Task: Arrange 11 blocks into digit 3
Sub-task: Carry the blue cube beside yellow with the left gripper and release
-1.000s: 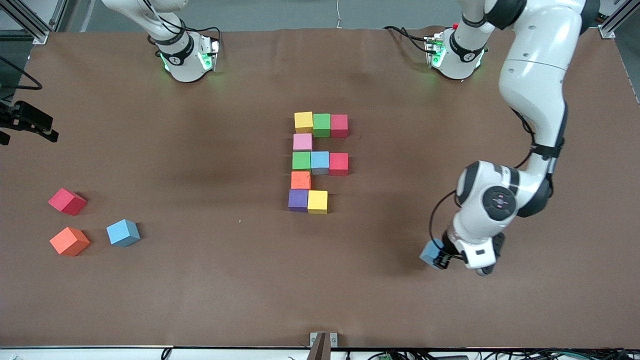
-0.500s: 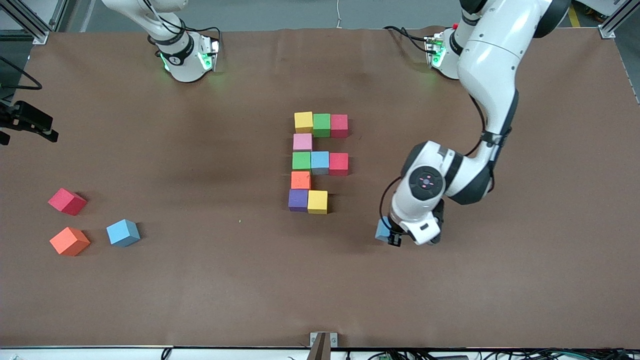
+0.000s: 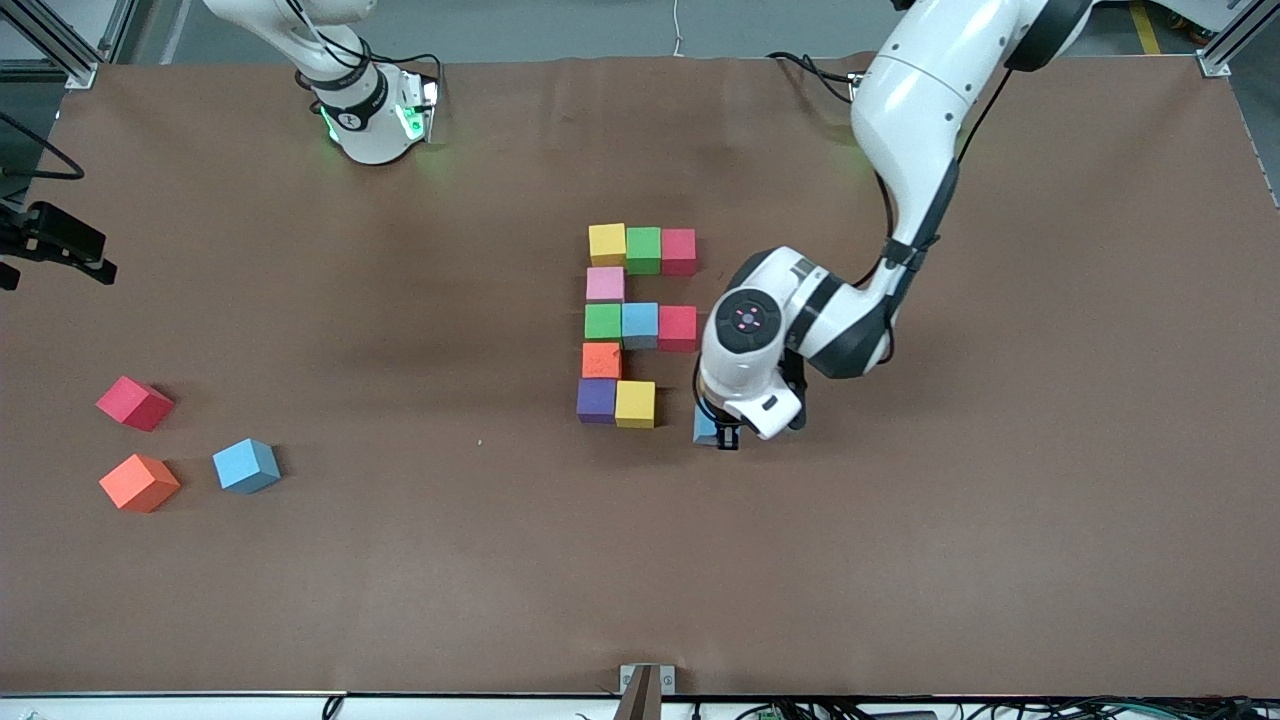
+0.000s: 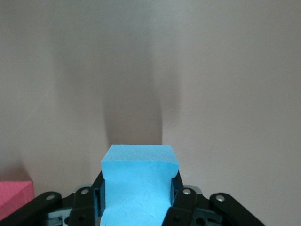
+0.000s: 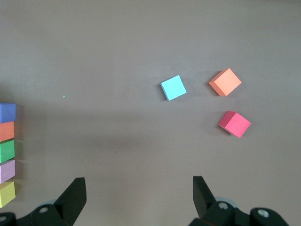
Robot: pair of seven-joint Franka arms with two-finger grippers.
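Right now the left tool (image 3: 722, 432) is pinching a blue block (image 4: 136, 183) over the surface (image 3: 900, 560), just beside the yellow block (image 3: 635, 404) at the end of the digit's nearest row, toward the left arm's end, with a small gap between them. In the left wrist view, the block sits squarely between the two fingers (image 4: 181, 197), and a red cube corner (image 4: 14, 197) shows at the frame edge.

Partial digit 3 (image 3: 636, 322) sits mid-surface:
- farthest row: yellow (image 3: 607, 243), green (image 3: 643, 250), red (image 3: 678, 251), touching
- single pink (image 3: 605, 284) under the yellow
- middle row: green (image 3: 603, 322), blue (image 3: 640, 324), red (image 3: 677, 327)
- single orange (image 3: 601, 360)
- nearest row: purple (image 3: 596, 400) and the yellow block, third slot open

Right tool (image 5: 138, 195) hangs high with its fingers spread wide, holding nothing; that arm waits. Its wrist view looks down on three loose cubes at the right arm's end of the surface, well apart from the digit: a red one (image 3: 134, 403), an orange one (image 3: 139, 482) and a light blue one (image 3: 247, 466). All three lie skewed, none touching. The red one is farthest from the front camera, the orange and blue nearer.
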